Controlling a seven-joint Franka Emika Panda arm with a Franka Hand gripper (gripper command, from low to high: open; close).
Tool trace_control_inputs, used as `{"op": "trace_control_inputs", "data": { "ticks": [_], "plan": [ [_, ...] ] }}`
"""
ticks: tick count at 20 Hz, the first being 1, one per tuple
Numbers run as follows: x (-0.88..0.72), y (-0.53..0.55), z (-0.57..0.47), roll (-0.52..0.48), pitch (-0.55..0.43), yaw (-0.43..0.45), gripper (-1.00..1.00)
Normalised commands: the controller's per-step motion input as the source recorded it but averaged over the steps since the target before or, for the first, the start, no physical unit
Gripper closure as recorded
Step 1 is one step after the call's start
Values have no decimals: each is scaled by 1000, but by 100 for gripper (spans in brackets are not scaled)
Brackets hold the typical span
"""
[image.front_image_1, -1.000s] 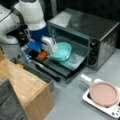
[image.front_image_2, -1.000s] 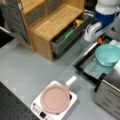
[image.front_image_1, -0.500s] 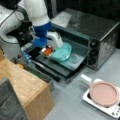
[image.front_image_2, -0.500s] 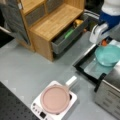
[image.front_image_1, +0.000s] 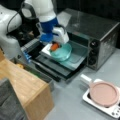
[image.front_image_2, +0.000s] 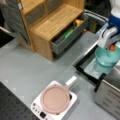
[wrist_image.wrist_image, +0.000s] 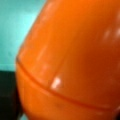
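Since a second ago the arm has swung across toward the oven, so the gripper (image.front_image_1: 55, 44) now sits right over the teal bowl (image.front_image_1: 61, 52) with the orange thing (image.front_image_1: 54, 46) in its grip. In a front view the orange thing hangs just at the bowl's rim, not yet let go, so the carrying looks mostly done and the dropping is what is left. The bowl rests on a tray (image.front_image_1: 75, 58) on the open oven door (image.front_image_1: 50, 66), in front of the silver oven (image.front_image_1: 96, 37). Near a front view's bottom right, a pink pan (image.front_image_1: 103, 93) sits on a small white cooker (image.front_image_1: 110, 107). In a front view the gripper (image.front_image_2: 110, 43) is clenched on the orange thing (image.front_image_2: 112, 47) above the bowl (image.front_image_2: 107, 57). A wooden cabinet (image.front_image_2: 52, 22) with an open drawer (image.front_image_2: 68, 37) stands on the grey surface (image.front_image_2: 27, 65). In the wrist view the orange thing (wrist_image.wrist_image: 72, 60) fills nearly all, with teal bowl (wrist_image.wrist_image: 15, 27) behind.
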Motion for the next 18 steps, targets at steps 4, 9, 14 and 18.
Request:
{"op": "trace_control_inputs", "data": {
  "ticks": [4,9,14,18],
  "plan": [
    [143,111,117,106,112,-200,100],
    [133,-39,162,88,99,-133,-100],
    [91,-69,136,95,114,-83,-100],
    [77,-79,101,87,131,-60,-100]
  ]
}}
